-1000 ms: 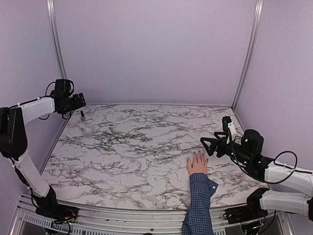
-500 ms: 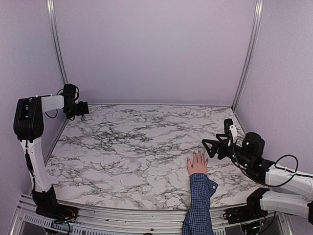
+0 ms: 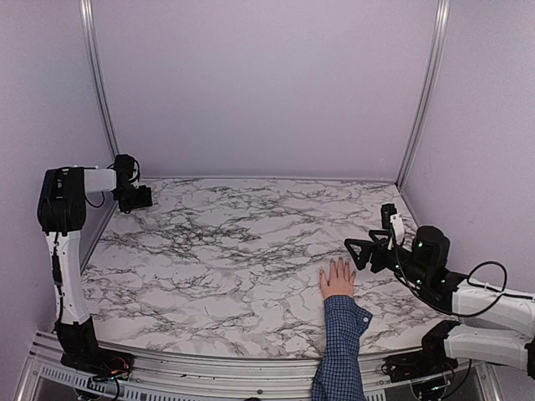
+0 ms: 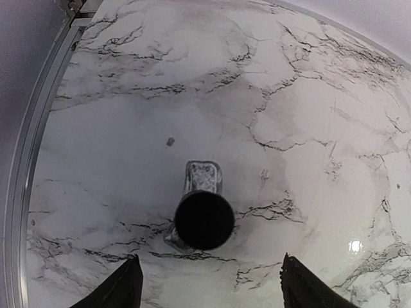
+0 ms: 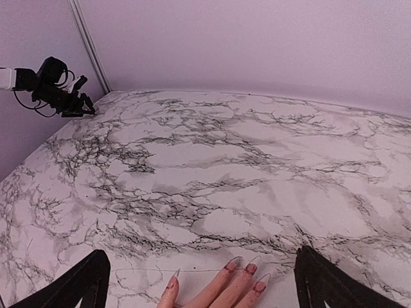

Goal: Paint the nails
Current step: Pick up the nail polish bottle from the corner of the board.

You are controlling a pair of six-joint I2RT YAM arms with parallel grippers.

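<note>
Near right on the marble bench (image 3: pixel 226 242), a hand (image 3: pixel 338 281) in a checked sleeve (image 3: pixel 341 334) lies flat with fingers spread, and its nails (image 5: pixel 232 264) point toward the far side. The right tool (image 5: pixel 202 251), fingers released and holding nothing, hovers just beyond and to the right of the fingertips. In its wrist view the nails sit low in the frame between its two open fingers, near but not touched. Treat the nails as small, stiff, smooth plates on a living hand: they are probably slick, they bear no clamping, and there is no place on them to take hold. They want only the light stroke of a brush, and no brush is in view. Your hold belongs instead at the far left corner, well apart from the hand, where the left tool (image 4: pixel 210 258) hangs spread wide over a small bottle (image 4: pixel 204 220). The bottle stands upright, centred in the gap ahead of the fingers, and nothing grips it. It looks light and likely glass, so it is easy to tip. The round dark cap (image 4: pixel 204 221) is the sensible grip point, taken squarely across its sides. Over half the width of the bench lies between the polish and the nails, and no nail can be judged wet from here.
</note>
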